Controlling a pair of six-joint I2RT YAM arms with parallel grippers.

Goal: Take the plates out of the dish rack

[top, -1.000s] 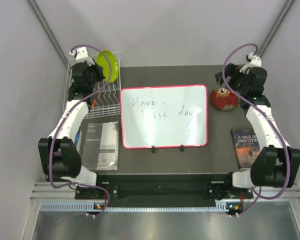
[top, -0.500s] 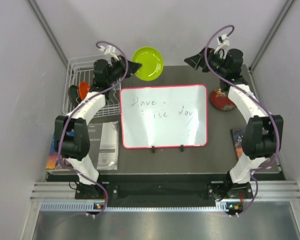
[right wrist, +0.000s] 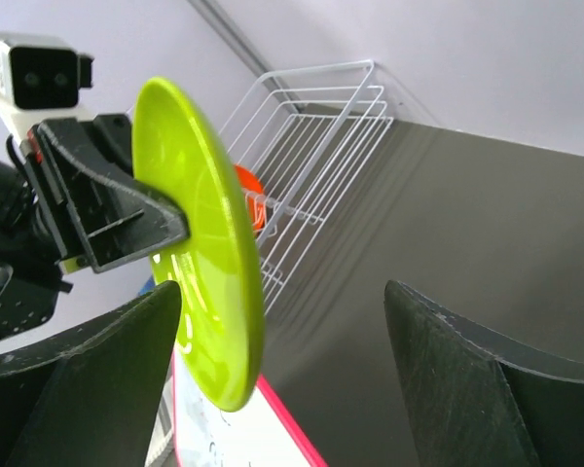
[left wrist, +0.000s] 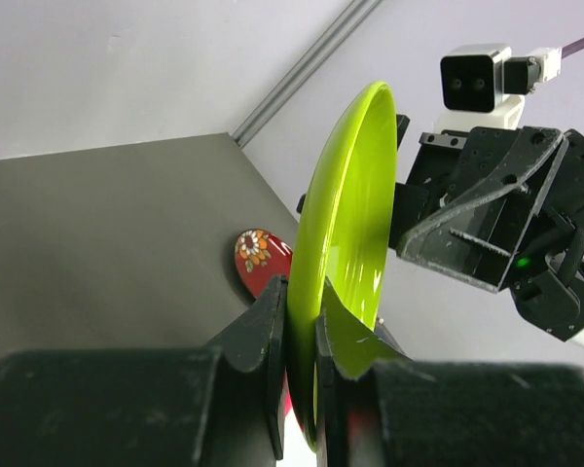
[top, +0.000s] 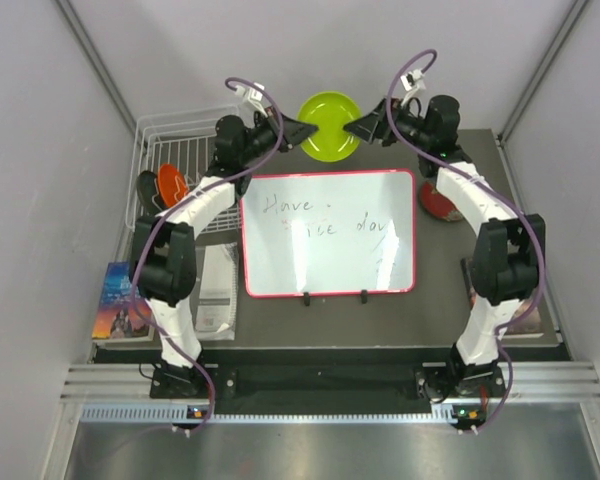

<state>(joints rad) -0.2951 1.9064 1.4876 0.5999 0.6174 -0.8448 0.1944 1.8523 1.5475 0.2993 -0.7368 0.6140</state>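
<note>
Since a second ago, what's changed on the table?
The left gripper, shut on the lime green plate, lifted it out of the dish rack and carried it right, above the far edge of the whiteboard. The right gripper swung in from the red plate, open, to meet it. Whiteboard, red plate, orange plate stayed put.

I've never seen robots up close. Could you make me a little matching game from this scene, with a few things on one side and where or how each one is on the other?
Things:
1. lime green plate
2. red plate
3. orange plate
4. right gripper

Place or state:
A. standing in the dish rack
B. open
C. lying on the table
D. clamped in the left gripper

Pairs: 1-D, 2-C, 3-A, 4-B
</note>
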